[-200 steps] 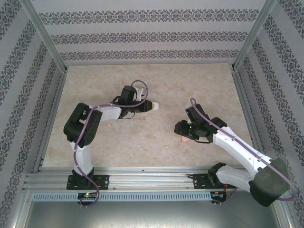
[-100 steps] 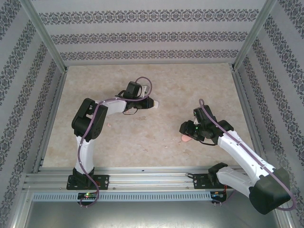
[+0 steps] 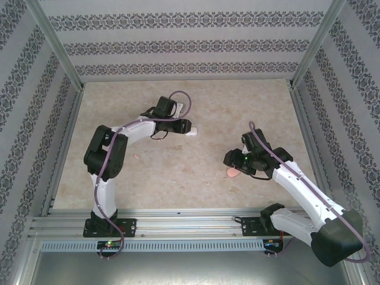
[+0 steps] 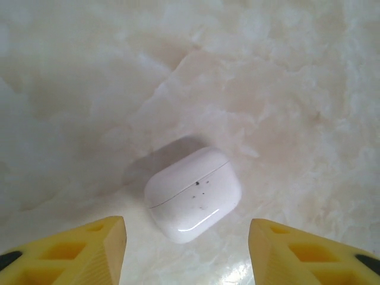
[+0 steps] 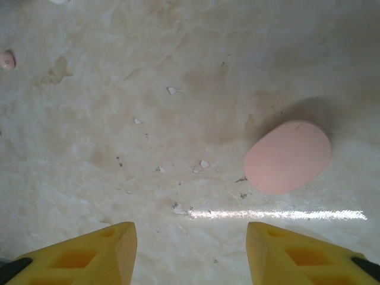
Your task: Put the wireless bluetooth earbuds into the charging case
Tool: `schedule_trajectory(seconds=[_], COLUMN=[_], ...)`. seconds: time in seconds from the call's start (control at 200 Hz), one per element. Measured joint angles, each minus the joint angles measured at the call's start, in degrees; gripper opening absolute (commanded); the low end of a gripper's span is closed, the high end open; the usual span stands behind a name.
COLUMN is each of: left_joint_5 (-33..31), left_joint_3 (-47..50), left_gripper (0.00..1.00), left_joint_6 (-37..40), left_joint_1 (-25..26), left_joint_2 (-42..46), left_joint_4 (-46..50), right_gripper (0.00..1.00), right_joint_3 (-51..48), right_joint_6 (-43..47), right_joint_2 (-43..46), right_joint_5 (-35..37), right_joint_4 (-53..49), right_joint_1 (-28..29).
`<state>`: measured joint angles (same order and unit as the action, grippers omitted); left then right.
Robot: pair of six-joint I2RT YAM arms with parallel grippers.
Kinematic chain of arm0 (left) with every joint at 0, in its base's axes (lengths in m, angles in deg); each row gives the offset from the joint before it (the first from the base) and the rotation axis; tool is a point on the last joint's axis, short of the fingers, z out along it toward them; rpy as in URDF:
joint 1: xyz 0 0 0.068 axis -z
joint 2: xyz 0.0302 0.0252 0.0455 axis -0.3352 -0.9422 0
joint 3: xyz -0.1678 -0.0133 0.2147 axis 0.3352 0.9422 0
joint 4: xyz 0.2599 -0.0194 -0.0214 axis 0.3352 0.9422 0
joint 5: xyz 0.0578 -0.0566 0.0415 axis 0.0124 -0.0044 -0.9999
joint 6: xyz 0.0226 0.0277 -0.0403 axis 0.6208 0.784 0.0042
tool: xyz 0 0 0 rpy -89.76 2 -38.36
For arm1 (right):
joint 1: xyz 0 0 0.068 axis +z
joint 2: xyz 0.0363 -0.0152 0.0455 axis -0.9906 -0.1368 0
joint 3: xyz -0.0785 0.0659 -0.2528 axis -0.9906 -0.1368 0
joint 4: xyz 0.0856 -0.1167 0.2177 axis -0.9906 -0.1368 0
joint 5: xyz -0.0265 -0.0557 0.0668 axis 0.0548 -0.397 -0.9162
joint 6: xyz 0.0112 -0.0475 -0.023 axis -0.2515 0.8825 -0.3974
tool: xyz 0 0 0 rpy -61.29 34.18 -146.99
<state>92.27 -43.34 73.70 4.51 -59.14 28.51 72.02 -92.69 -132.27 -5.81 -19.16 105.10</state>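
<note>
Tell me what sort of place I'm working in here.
Probably a purpose-built robot test cell, not a home: an aluminium frame holds wallpapered panels around a marble-look table, with a slotted metal rail at its near edge.

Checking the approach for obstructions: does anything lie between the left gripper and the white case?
Nothing visible does. The white case lies shut on the table, just ahead of the left gripper, whose jaws stand open to either side of it.
</note>
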Motion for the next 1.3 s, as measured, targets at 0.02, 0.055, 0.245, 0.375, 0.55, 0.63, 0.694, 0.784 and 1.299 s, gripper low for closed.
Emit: schedule_trajectory(seconds=[0.02, 0.055, 0.245, 0.375, 0.55, 0.63, 0.694, 0.784, 1.299], left_joint_5=[-0.4, -0.6, -1.5, -3.0, -3.3, -2.7, -2.3, -2.0, -1.6], left_joint_3=[0.1, 0.3, 5.8, 10.4, 16.2, 17.5, 17.5, 16.8, 9.3], left_gripper=[0.52, 0.53, 0.80, 0.86, 0.83, 0.83, 0.84, 0.84, 0.80], left_joint_6=[0.7, 1.8, 8.4, 12.8, 15.0, 15.0, 15.1, 15.3, 15.1], left_joint_1=[0.2, 0.3, 5.2, 14.0, 24.9, 27.1, 28.6, 30.6, 33.5], left_joint_2=[1.0, 2.3, 10.9, 12.6, 12.3, 11.4, 10.1, 7.6, -3.7], left_joint_4=[0.2, 0.2, -1.6, -3.6, -9.2, -12.0, -13.5, -15.0, -18.8], right_gripper=[0.53, 0.53, 0.55, 0.55, 0.57, 0.57, 0.58, 0.58, 0.59], right_joint_3=[0.3, 0.7, 1.6, 1.2, -2.2, -3.2, -3.8, -4.3, -7.7], right_joint_6=[0.2, 0.4, 1.1, 1.6, 1.6, 1.6, 1.6, 1.6, 2.2], right_joint_2=[0.0, 0.0, 0.0, 0.4, 1.7, 2.6, 4.0, 6.3, 14.7], right_joint_5=[0.0, 0.0, -0.3, -0.7, -1.7, -1.7, -1.7, -1.7, -2.8], right_joint_4=[-0.3, -0.5, -1.9, -1.6, -1.2, -1.5, -1.9, -2.5, -5.9], right_joint_1=[0.0, 0.0, -1.1, -2.8, -6.2, -7.4, -8.3, -9.8, -18.0])
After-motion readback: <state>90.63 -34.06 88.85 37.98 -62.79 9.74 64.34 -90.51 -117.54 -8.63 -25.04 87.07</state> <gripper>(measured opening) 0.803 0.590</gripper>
